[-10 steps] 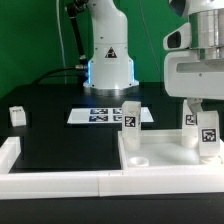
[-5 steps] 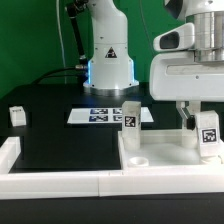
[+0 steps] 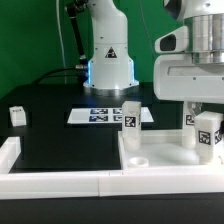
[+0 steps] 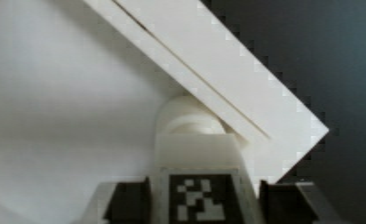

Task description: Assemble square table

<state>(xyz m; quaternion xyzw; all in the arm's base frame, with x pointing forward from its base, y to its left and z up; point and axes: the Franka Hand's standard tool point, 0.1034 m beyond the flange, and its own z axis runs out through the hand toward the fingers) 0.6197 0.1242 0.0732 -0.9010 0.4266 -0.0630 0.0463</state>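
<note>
Small white blocky plastic leg [image 3: 208, 135], tag-bearing, is standing upright inside the white square rimmed plastic tabletop [image 3: 160, 158], toward that tabletop's side at the exterior view's right. The two-finger gripper [image 3: 207, 118] is straddling it, dark fingers [image 4: 123, 203] flanking the tagged block; actual pinching cannot be told. Judgement: grip should be sitting centred and square before any lift, keeping clear of the tabletop's rim.

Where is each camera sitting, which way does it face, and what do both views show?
Exterior view: off the arm, low beside the table, facing across the black table toward the arm's base; the hand housing shows.
Wrist view: on the wrist, looking down past the fingers onto the square tabletop.
Shared: the tagged leg between the fingers.
</note>
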